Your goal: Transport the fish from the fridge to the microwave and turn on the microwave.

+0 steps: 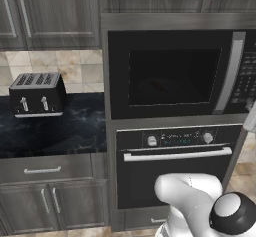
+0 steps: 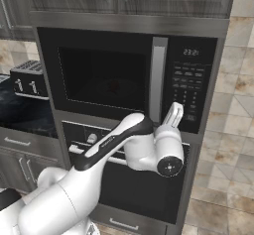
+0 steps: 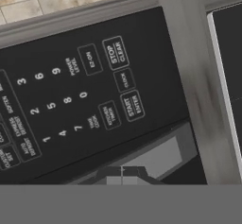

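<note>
1. Around you: a black toaster point(image 1: 37, 94) sits on the dark counter point(image 1: 65, 131) off to the left, the oven point(image 1: 177, 163) is right under the microwave point(image 2: 124, 78), and wood cabinets point(image 1: 50, 11) run above.
2. Microwave door's closed, with a faint reddish fish point(image 2: 114, 86) behind the window.
3. Your gripper point(image 3: 122, 172) is clenched tight with nothing in it, out in front of the button panel point(image 3: 71, 105), off to the handle side of the START/ENTER button point(image 3: 132, 105).

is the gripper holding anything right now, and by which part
Nothing is held: the gripper is shut with its fingertips together and nothing between them, pointed at the microwave button panel.
</note>
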{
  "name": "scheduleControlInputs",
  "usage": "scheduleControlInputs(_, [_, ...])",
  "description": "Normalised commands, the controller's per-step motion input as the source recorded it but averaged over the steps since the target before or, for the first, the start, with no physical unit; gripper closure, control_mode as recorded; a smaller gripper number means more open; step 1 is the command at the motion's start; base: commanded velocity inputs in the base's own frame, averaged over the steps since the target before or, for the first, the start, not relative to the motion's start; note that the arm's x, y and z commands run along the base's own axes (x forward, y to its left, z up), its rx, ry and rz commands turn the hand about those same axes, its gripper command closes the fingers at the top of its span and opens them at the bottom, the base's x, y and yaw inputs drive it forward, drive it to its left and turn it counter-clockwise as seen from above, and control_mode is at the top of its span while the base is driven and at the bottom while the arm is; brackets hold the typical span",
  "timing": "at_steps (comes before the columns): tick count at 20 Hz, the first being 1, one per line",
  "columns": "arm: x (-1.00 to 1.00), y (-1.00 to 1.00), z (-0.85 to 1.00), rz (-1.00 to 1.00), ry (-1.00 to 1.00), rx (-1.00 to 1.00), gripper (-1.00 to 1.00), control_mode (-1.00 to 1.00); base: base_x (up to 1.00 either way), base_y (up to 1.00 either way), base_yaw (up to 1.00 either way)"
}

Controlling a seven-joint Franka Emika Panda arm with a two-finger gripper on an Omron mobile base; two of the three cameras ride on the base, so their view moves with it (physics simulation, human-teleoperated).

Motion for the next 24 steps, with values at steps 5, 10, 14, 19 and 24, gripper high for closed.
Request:
scheduleControlInputs(5, [0.06,-0.02,0.0,0.0,0.0,0.0,1.0,-1.0,0.0,0.0,0.0])
scheduleControlInputs(10, [0.09,-0.01,-0.05,0.0,0.0,0.0,1.0,-1.0,0.0,0.0,0.0])
scheduleControlInputs(14, [0.08,0.0,-0.03,0.0,0.0,0.0,1.0,-1.0,0.0,0.0,0.0])
scheduleControlInputs(19, [0.1,0.0,-0.03,-0.01,0.0,0.0,1.0,-1.0,0.0,0.0,0.0])
scheduleControlInputs(24, [0.07,0.0,-0.06,-0.02,0.0,0.0,1.0,-1.0,0.0,0.0,0.0])
